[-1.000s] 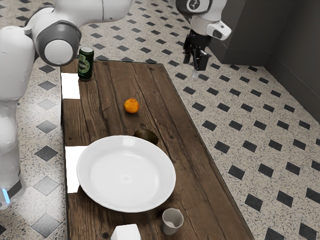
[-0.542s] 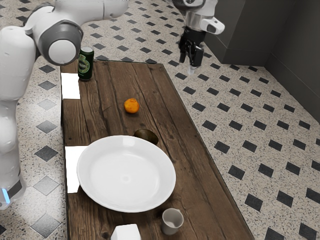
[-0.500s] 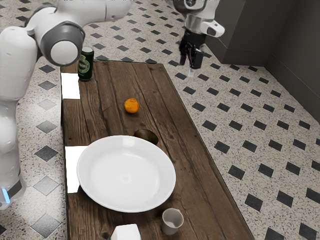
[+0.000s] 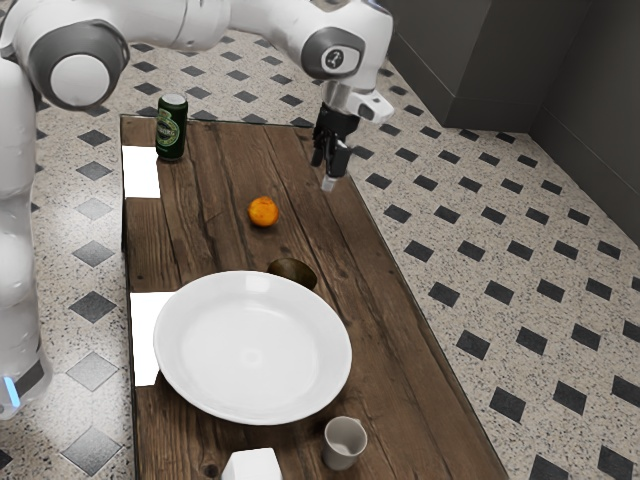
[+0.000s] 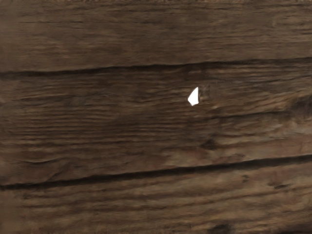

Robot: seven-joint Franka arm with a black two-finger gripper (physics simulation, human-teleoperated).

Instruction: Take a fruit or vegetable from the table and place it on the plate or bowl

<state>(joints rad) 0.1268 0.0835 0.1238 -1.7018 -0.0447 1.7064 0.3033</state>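
A small orange fruit (image 4: 263,211) lies on the dark wooden table (image 4: 330,260), toward its far half. A large white plate (image 4: 252,345) sits nearer the front, with nothing on it. My black gripper (image 4: 328,176) hangs above the table's far right part, pointing down, to the exterior view's right of the orange and a little beyond it. It is open with nothing between its fingers. In the wrist view, the table's wood planks (image 5: 146,146) lie straight under my hand.
A green can (image 4: 172,127) stands at the table's far left corner. A small dark avocado-like fruit sits partly behind the plate's far rim. A grey cup (image 4: 344,442) and a white box (image 4: 250,466) stand at the front edge. Tiled floor surrounds the table.
My arm has swung from beyond the table's far right edge toward the exterior view's left and lower, so the gripper now hangs over the tabletop. The orange and plate have not moved.
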